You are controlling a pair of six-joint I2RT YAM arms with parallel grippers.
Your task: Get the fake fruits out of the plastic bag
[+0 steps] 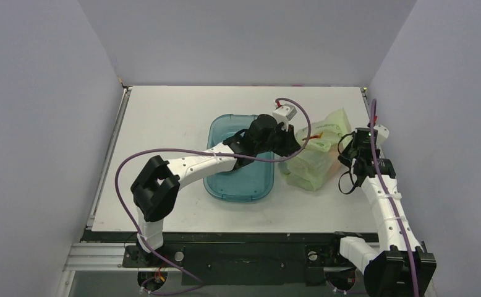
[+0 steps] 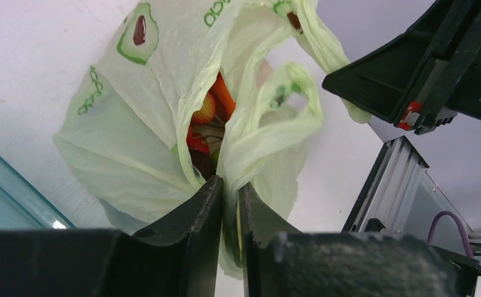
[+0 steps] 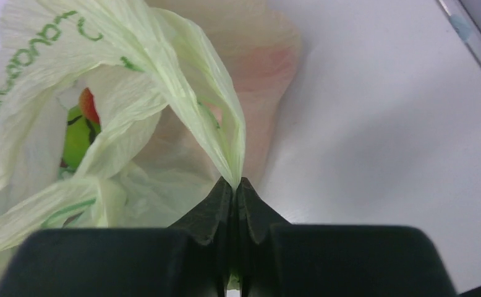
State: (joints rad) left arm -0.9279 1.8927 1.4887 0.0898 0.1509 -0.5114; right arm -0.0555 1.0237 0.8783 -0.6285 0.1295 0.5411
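Note:
The pale-green plastic bag (image 1: 315, 158) lies on the table to the right of the tray. My left gripper (image 1: 292, 148) is shut on the bag's left rim; in the left wrist view (image 2: 230, 184) film is pinched between its jaws. Through the bag's mouth I see red, orange and yellow fake fruits (image 2: 207, 120). My right gripper (image 1: 344, 153) is shut on the bag's right side; in the right wrist view (image 3: 236, 184) a fold of the bag (image 3: 182, 93) is clamped in it. A green fruit and a red one (image 3: 80, 127) show inside.
A clear teal-blue rounded rectangular tray (image 1: 219, 185) sits left of the bag, under my left arm. The right arm's black body (image 2: 429, 62) is just right of the bag. Grey walls stand on both sides and at the back.

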